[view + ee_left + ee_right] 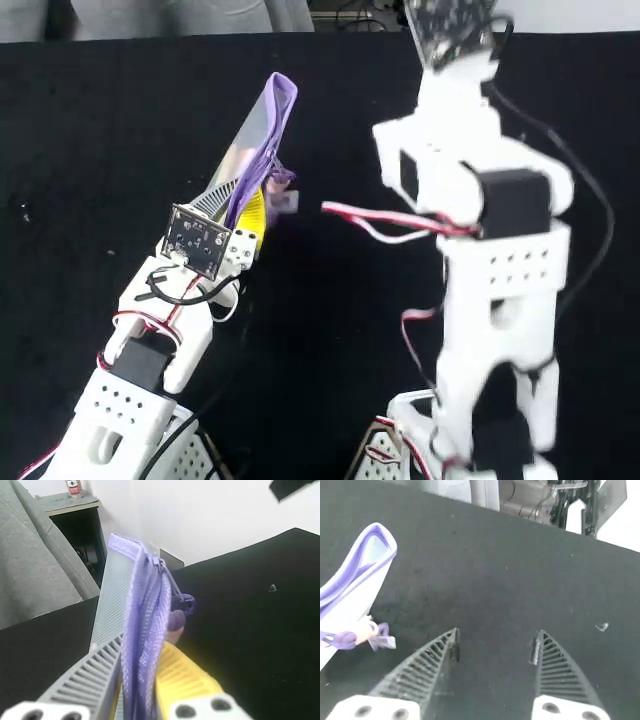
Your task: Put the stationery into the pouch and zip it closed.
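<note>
Left gripper (pixel 142 680) pinching the purple pouch (pixel 262 130), holding it tilted upright over the middle of the black table (pixel 90 140), zipper pull (pixel 184 604) dangling, right gripper (pixel 494 647) hovering nearby, fingers spread.

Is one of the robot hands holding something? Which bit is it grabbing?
The left gripper holds the pouch, pinched along its purple zipper edge near one end. The right gripper is open and holds nothing.
</note>
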